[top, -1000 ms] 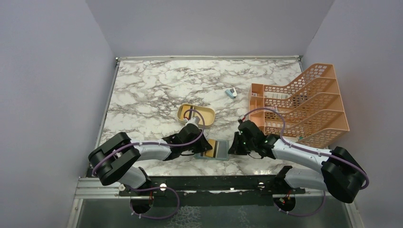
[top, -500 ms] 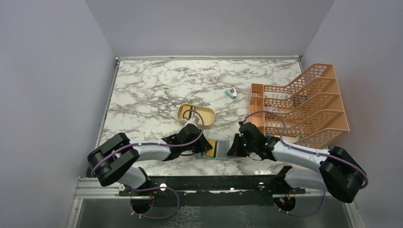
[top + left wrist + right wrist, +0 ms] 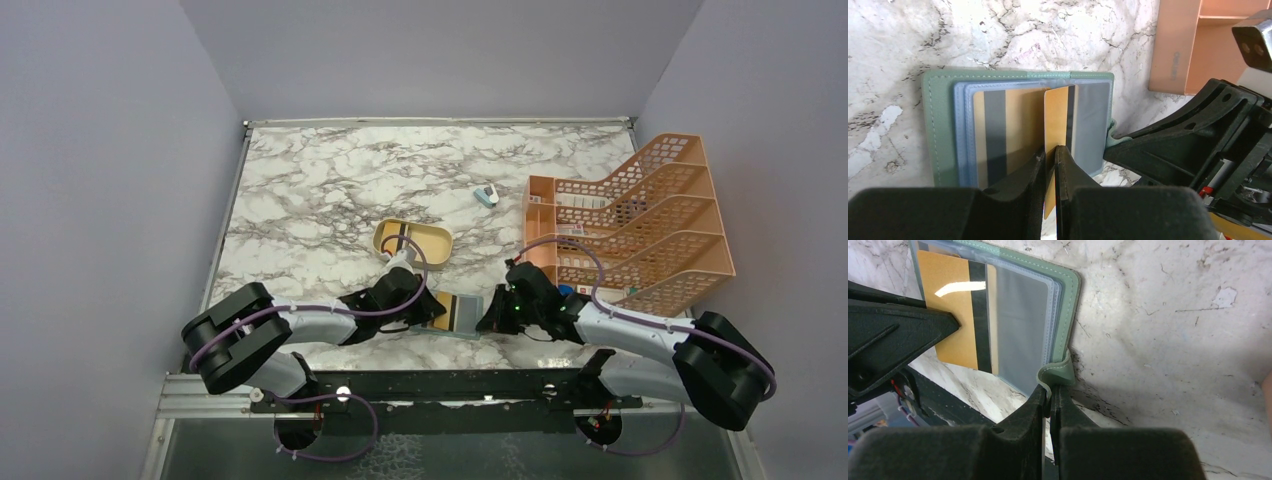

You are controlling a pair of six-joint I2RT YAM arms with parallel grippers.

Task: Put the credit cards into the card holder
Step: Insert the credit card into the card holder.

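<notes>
step: slotting a card in, I reckon
left gripper (image 3: 1050, 154): pinching a tan credit card (image 3: 1057, 112) on edge, over the open card holder (image 3: 940, 125) just ahead
right gripper (image 3: 1050, 392): clamping the holder's green tab (image 3: 1055, 371)
next: probably needing to line the card up with a pocket (image 3: 1090, 125)

my top view looks down from above and behind the near edge, taking in the whole table (image 3: 300, 190). my two wrist views sit very close, the left aimed rightward, the right leftward, both sharing the open card holder (image 3: 943, 135).
</notes>
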